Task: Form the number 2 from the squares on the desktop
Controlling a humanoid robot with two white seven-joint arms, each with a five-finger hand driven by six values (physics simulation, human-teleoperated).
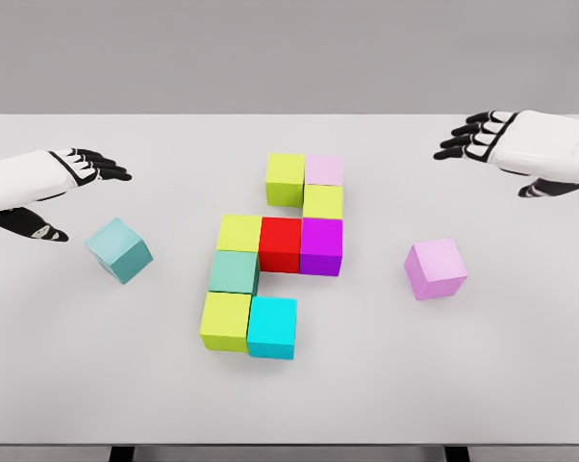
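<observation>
Leftmost, the left robot hand (pixel 54 188) hovers over the white tabletop (pixel 520 385) near its left edge, fingers stretched out and apart, thumb hanging below, holding nothing. Just to its lower right sits a loose teal cube (pixel 119 250), turned at an angle and apart from the hand.

Next comes the assembled cluster in the middle. Its left column holds a yellow-green cube (pixel 239 232) at the top, a muted green cube (pixel 234 272) touching it below, and another yellow-green cube (pixel 225 320) at the bottom. Against that bottom one, on its right, stands a cyan cube (pixel 272 327). The middle row runs from the upper yellow-green cube through a red cube (pixel 280 243) to a purple cube (pixel 321 246), all touching. Above the purple one sits a yellow-green cube (pixel 323 201), with a pale pink cube (pixel 324 170) behind it and one more yellow-green cube (pixel 285 179) to the left of that pink one, forming the top bar.

Further right, a loose pink cube (pixel 436 269) rests alone, slightly rotated, well apart from the cluster.

Farthest right, the right robot hand (pixel 506 149) hangs above the far right corner of the tabletop, fingers extended and spread toward the left, empty.
</observation>
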